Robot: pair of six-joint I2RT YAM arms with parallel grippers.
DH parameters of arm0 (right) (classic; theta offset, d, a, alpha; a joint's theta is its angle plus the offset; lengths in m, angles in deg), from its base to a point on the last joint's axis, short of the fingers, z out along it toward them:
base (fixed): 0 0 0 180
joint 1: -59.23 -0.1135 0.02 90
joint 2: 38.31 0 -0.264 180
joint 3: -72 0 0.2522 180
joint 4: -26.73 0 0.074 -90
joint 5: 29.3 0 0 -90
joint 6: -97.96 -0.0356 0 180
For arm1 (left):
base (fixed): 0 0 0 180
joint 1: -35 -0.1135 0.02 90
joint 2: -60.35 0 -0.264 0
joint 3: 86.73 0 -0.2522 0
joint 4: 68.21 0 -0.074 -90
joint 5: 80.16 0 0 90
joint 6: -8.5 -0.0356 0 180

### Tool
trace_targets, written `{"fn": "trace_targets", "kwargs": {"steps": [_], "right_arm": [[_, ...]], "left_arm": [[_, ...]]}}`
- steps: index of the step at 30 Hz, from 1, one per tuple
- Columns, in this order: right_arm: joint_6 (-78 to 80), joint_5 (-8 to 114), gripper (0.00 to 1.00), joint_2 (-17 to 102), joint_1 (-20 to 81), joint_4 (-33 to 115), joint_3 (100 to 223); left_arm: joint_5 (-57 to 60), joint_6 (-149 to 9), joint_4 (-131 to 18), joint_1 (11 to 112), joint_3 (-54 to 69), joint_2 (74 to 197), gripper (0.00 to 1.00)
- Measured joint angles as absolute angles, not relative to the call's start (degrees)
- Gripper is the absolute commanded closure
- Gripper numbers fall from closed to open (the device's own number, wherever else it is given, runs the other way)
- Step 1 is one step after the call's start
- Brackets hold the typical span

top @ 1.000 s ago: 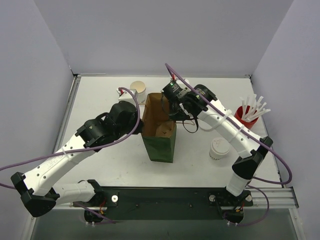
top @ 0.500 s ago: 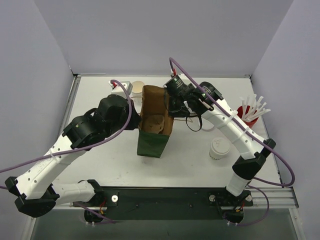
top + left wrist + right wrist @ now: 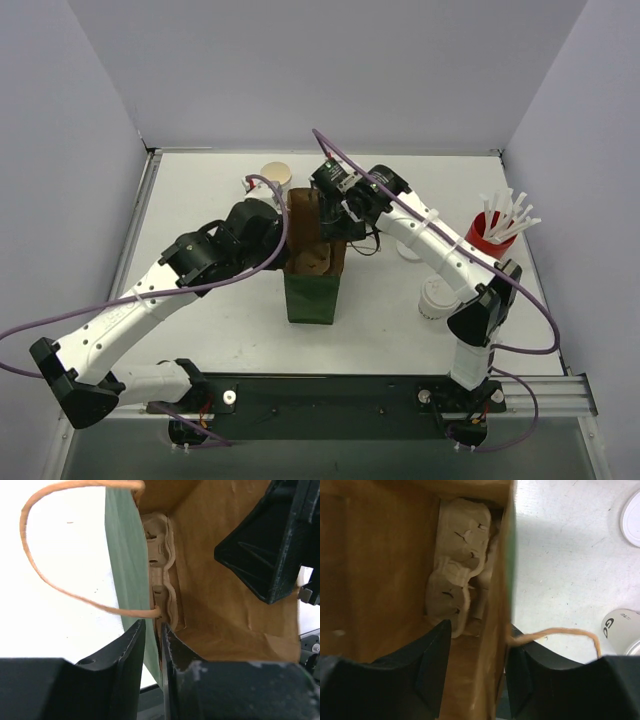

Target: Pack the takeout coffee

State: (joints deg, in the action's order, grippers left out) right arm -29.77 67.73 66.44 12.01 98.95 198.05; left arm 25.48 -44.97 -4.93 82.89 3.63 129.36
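Note:
The takeout coffee (image 3: 438, 297), a small white cup with its lid on, stands on the table right of the bag; its side shows in the right wrist view (image 3: 622, 630). The green paper bag (image 3: 310, 298) stands upright with the brown cup carrier (image 3: 315, 262) inside. My left gripper (image 3: 288, 232) straddles the bag's left wall (image 3: 125, 555), jaws a little apart (image 3: 152, 625). My right gripper (image 3: 335, 215) straddles the opposite wall near its handle (image 3: 560, 631), jaws wider apart (image 3: 479, 630). The carrier (image 3: 457, 565) lies against the bag's bottom.
An open white cup (image 3: 277, 178) stands behind the bag at the back. A red cup of white straws (image 3: 490, 230) is at the right. A loose white lid (image 3: 632, 517) lies on the table right of the bag, partly under the right arm.
The bag, tilted and pulled left half a second ago, now stands upright. Both grippers, shut on its rim before, have parted their jaws.

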Motion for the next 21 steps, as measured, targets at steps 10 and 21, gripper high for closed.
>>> {"fn": "trace_targets", "kwargs": {"steps": [10,21], "right_arm": [[-29.7,67.9,0.71,61.6,11.8,99.0,198.7],[-29.7,68.4,0.78,61.5,11.5,99.0,198.9]], "left_arm": [[26.6,-49.4,-3.5,82.9,-4.9,130.3,0.58],[29.5,-57.7,0.9,82.6,-10.2,140.6,0.51]]}}
